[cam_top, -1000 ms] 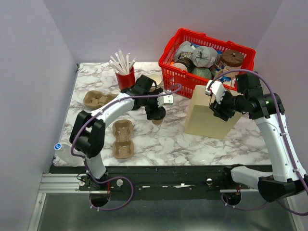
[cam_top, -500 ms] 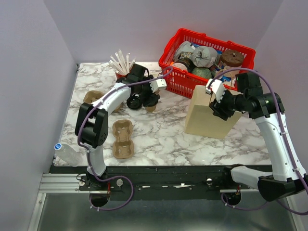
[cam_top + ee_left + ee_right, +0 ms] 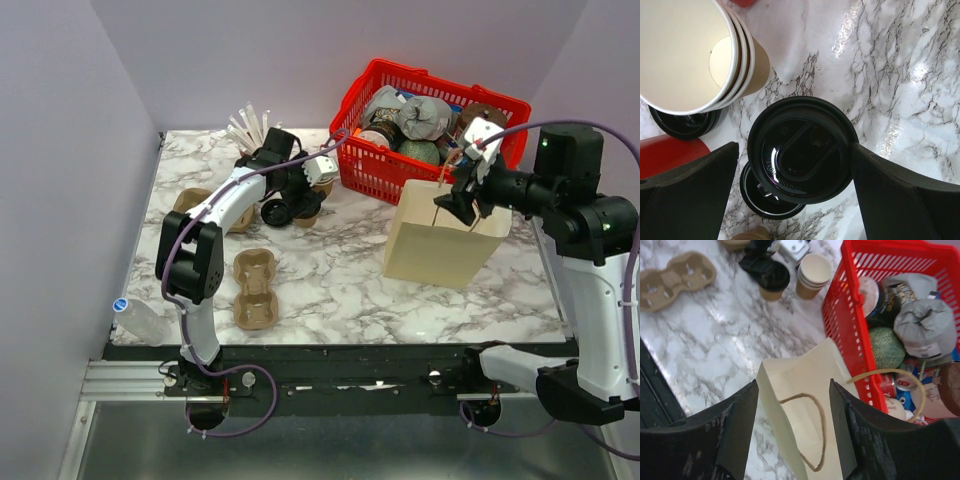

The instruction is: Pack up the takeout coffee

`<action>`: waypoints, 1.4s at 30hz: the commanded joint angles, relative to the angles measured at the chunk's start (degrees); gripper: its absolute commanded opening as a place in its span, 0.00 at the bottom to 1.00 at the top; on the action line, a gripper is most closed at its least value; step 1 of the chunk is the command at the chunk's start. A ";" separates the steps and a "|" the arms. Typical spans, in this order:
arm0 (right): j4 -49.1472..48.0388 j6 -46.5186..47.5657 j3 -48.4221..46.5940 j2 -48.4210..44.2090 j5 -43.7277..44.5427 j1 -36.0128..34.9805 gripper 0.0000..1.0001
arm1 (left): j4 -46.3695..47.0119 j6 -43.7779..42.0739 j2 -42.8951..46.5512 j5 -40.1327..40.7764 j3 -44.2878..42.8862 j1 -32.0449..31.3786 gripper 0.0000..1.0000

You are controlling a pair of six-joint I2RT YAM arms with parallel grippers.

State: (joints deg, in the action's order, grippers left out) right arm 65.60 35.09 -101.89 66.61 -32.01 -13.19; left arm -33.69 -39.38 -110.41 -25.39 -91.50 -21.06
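Where the left arm extends to the back-left of the counter (image 3: 330,290), the left end effector (image 3: 300,203) sits over the takeout coffee (image 3: 306,215), near the red cup of straws (image 3: 243,128). The right end effector (image 3: 458,200) hovers at the paper bag (image 3: 440,255) mouth.

Left wrist: fingers (image 3: 690,190) closely flank the coffee's black lid (image 3: 802,150); open, not gripping. Nested cream cups (image 3: 690,55) stand near.

Right wrist: fingers (image 3: 730,435) spread wide, nothing held. Bag open below, red basket (image 3: 840,315) just beside.
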 commanded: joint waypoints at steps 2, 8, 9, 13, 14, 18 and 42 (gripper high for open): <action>-10.30 -8.98 -4.02 2.38 9.30 0.70 0.64 | -1.47 3.86 3.18 -1.15 -2.54 0.14 0.99; -10.26 -11.99 -9.79 6.68 0.23 15.09 0.63 | -0.58 6.68 6.08 -1.86 -3.07 0.14 0.99; -8.14 -10.50 -10.95 8.08 -1.55 16.60 0.63 | -0.50 7.29 6.52 -1.95 -2.98 0.14 0.99; -0.75 -0.39 -9.13 10.73 -6.57 20.74 0.64 | 0.47 8.52 8.37 -2.30 -2.10 0.14 0.99; 1.43 3.37 -8.16 10.82 -6.84 21.53 0.64 | 0.47 8.79 8.80 -2.30 -2.10 0.14 0.99; 5.49 10.95 -2.62 10.73 -8.50 24.08 0.64 | 0.12 9.84 10.56 -2.82 -1.66 0.14 0.99; 2.69 13.95 10.48 7.40 -11.50 24.79 0.67 | -0.41 19.96 1.35 -0.27 -7.28 6.03 0.98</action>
State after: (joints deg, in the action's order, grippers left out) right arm 70.22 51.11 -93.76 75.68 -40.71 11.31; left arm -33.91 -20.71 -106.00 -24.08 -96.51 -14.83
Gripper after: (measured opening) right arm 0.665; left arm 0.987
